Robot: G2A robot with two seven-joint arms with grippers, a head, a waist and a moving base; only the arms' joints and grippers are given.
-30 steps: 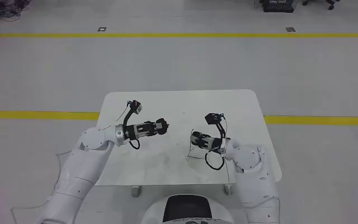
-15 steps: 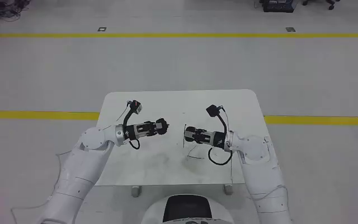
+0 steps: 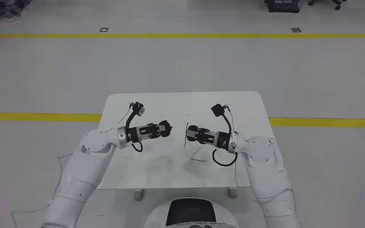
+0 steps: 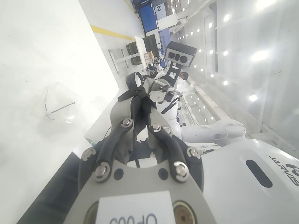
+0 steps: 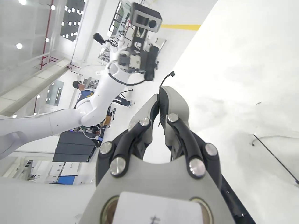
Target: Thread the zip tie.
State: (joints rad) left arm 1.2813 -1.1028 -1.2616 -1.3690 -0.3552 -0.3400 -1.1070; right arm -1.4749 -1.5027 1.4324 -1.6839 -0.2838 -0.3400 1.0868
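**Zip tie clamped in the right claw above the table's middle**

At 9 o'clock from the middle of the white rectangular table point(image 3: 228, 108), the left gripper point(image 3: 167, 127) is seen pointing toward 3 o'clock. Its grey fingers point(image 4: 121, 110) are drawn together on their black pads. Whether anything is pinched there cannot be told.

Just past it, at the table's middle, the thin black plastic zip tie point(image 3: 187, 126) is held upright across the right gripper point(image 3: 189, 134). The strap is seen as a fine line running from 12 to 6 o'clock. In the right wrist view, its small square head point(image 5: 172, 73) is carried on a slightly curved stretch of strap beyond the fingertips, and the claw is clamped tight on the strap.

A second thin black tie point(image 3: 198, 158) is left lying flat on the table, at 5 o'clock from the held one.
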